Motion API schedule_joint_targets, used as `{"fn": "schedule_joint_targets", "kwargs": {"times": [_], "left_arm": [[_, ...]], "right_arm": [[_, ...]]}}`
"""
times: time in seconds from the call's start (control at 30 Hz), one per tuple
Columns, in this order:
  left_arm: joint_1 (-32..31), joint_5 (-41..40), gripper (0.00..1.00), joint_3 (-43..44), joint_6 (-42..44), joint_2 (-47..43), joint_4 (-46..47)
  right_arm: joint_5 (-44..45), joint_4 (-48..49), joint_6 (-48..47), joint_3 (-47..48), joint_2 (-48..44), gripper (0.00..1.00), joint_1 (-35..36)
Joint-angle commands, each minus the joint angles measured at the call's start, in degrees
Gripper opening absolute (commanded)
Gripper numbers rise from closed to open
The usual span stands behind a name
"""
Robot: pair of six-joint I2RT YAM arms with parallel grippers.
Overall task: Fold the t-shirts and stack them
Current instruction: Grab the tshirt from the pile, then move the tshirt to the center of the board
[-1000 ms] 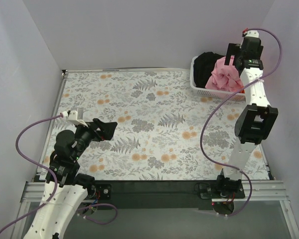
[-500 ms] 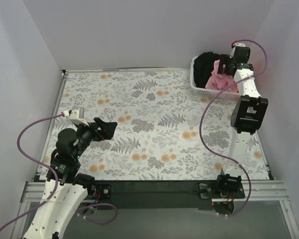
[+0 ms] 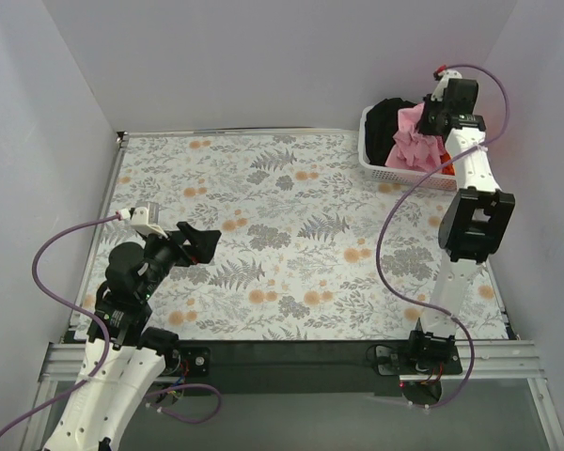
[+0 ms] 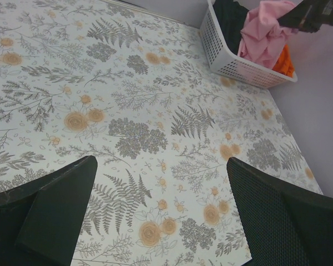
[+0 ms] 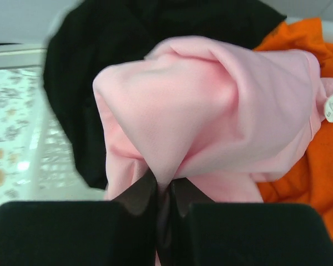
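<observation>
The light pink t-shirt [image 5: 211, 105] bunches up out of the white basket [image 3: 395, 174] at the far right, also visible in the top view [image 3: 418, 141] and the left wrist view [image 4: 263, 36]. My right gripper [image 5: 165, 188] is shut on a pinched fold of it, over the basket [image 3: 434, 115]. Beneath it lie the black t-shirt [image 5: 100, 55] [image 3: 383, 127] and the orange t-shirt [image 5: 316, 166] [image 4: 284, 62]. My left gripper [image 4: 161, 210] hangs open over the near left of the table [image 3: 193, 246], holding nothing.
The floral tablecloth [image 3: 301, 235] covers the table. White walls close in at the back and both sides. The basket [image 4: 233, 64] sits tight in the far right corner. Purple cables loop off both arms.
My right gripper dropped onto the pink t-shirt in the basket and closed on a fold of it, then lifted slightly. The left arm has not moved.
</observation>
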State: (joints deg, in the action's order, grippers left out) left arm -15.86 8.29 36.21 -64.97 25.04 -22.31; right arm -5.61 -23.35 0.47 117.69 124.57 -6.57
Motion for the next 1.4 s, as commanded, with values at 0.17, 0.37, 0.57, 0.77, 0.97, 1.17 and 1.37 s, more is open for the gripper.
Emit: {"fn": "schedule_joint_targets", "kwargs": {"times": [0.17,0.37,0.57,0.77,0.97,1.17,1.37], "left_arm": [[0.3,0.5,0.98,0.2,0.4,-0.7,-0.5],[0.3,1.5,0.98,0.3,0.3,-0.8,-0.5],[0.3,2.0,0.98,0.2,0.2,-1.2,-0.3],[0.2,0.7,0.98,0.0,0.3,-0.6,-0.5],[0.3,-1.8,0.98,0.4,0.4,-0.1,-0.8],[0.2,-3.0,0.98,0.6,-0.4,-0.1,-1.1],[0.2,-1.4,0.94,0.6,-3.1,2.3,-0.5]], "right_arm": [[2.1,3.4,-2.8,-6.6,-28.2,0.01,14.7],[5.3,4.8,-1.8,-15.3,-43.3,0.01,26.9],[8.0,7.4,-0.9,-30.4,-55.5,0.01,37.7],[12.6,8.9,3.3,-48.0,-58.7,0.01,48.6],[14.8,16.2,8.4,-65.6,-60.3,0.01,57.8],[15.9,16.8,11.5,-72.6,-59.9,0.98,60.7],[22.6,15.7,11.8,-76.1,-71.5,0.98,60.7]]}}
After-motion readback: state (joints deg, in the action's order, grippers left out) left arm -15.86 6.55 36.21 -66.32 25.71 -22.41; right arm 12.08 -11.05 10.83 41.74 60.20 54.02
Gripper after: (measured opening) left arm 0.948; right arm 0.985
